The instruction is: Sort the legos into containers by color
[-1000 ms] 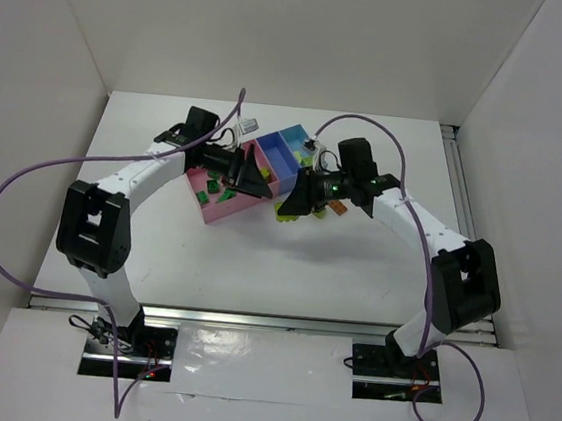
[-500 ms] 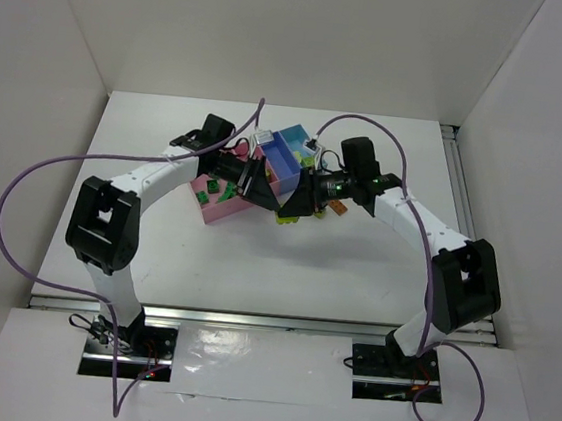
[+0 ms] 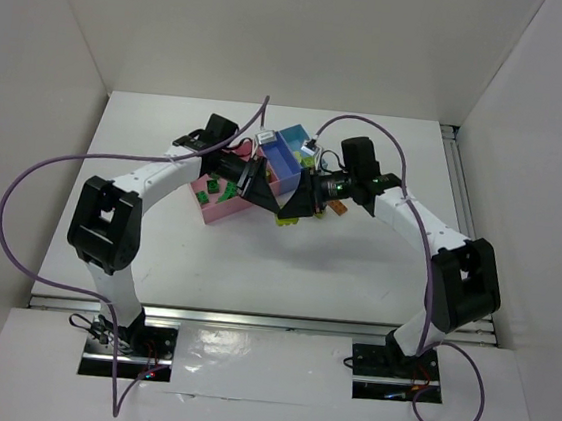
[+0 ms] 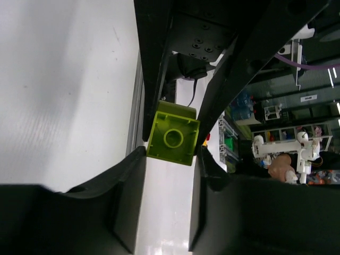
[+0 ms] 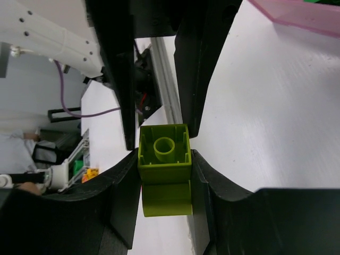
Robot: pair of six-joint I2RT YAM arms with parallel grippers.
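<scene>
Clamping a yellow-green lego (image 5: 164, 159) in my right gripper (image 5: 164, 155), jaws drawn tight on its sides, my left gripper (image 4: 170, 151) partly open around its opposite end, firm hold there I cannot tell, lego between both grippers, just beside the containers (image 3: 222, 214).

We see the top view bright and even, lit from overhead, with soft shadows under the arms (image 3: 154, 172) and glare on the glossy strip (image 3: 246, 353) at six o'clock. In the wrist views the near fingers (image 4: 85, 207) are dark and blurred, the yellow-green brick (image 4: 172, 139) sharp.
</scene>
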